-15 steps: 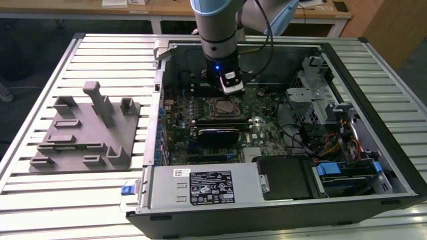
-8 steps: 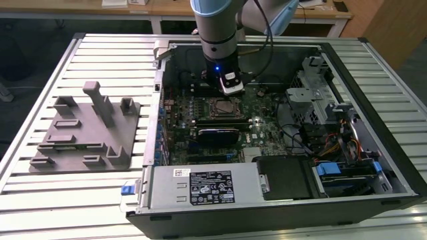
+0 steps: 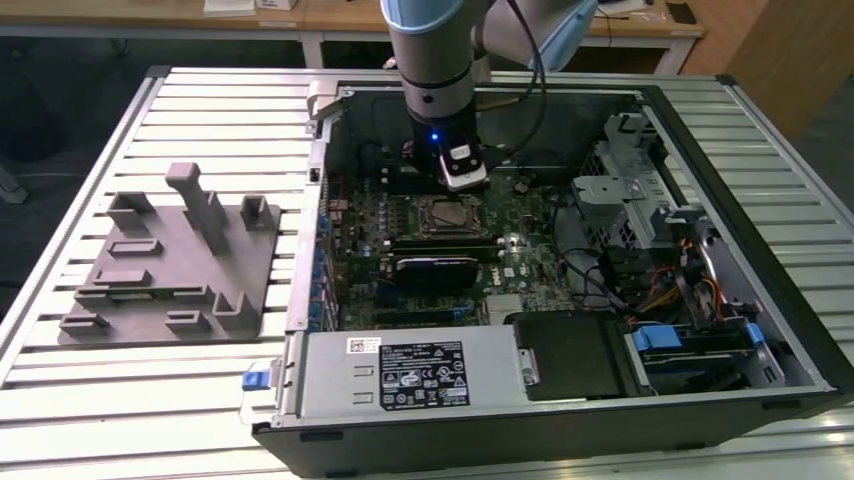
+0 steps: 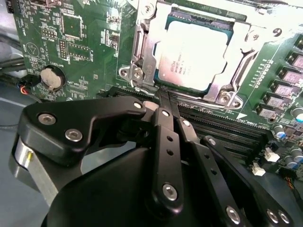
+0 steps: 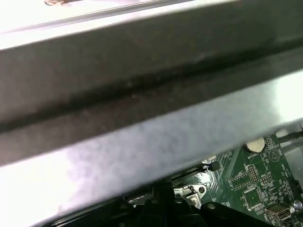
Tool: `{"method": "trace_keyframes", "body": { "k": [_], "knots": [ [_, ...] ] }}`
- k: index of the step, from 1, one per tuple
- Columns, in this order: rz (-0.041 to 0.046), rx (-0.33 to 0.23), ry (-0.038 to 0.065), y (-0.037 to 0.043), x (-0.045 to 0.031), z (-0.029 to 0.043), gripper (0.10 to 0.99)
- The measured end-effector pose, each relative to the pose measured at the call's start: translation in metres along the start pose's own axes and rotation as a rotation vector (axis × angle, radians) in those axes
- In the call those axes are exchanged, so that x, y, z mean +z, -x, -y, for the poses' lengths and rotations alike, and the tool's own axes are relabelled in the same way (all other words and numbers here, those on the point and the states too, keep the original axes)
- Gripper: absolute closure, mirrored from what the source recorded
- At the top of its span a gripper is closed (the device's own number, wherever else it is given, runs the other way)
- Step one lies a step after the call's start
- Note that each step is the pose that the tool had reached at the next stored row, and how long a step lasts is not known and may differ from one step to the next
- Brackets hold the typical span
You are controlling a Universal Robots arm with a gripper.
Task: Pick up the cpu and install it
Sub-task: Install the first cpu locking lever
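The cpu (image 4: pixel 191 56) already sat in its socket (image 4: pixel 142 52) on the motherboard (image 4: pixel 71 42), toward the back wall of the computer case (image 3: pixel 694 400), silvery top plate up and framed by the metal retention bracket. The gripper (image 4: pixel 165 97) hung just beside the socket's near edge in the second wrist view, fingers pressed together with nothing between them, tips close to the bracket rim but not on the chip. Judged as the seating or locking stage: any press should go straight down and light, staying clear of the memory slots (image 4: pixel 227 130) next to it. In the exterior view the gripper (image 3: pixel 461 182) was just above the socket.
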State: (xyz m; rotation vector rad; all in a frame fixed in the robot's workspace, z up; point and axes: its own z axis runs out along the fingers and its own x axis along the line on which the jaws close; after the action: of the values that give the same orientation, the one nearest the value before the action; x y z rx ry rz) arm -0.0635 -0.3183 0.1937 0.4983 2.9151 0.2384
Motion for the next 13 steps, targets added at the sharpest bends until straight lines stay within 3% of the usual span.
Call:
{"method": "trace_keyframes", "body": {
  "k": [9, 13],
  "knots": [
    [-0.0004, 0.000, 0.000, 0.0028, -0.0197, -0.0037, 0.980],
    [-0.0003, 0.000, 0.000, 0.0033, -0.0223, -0.0042, 0.980]
  ]
}}
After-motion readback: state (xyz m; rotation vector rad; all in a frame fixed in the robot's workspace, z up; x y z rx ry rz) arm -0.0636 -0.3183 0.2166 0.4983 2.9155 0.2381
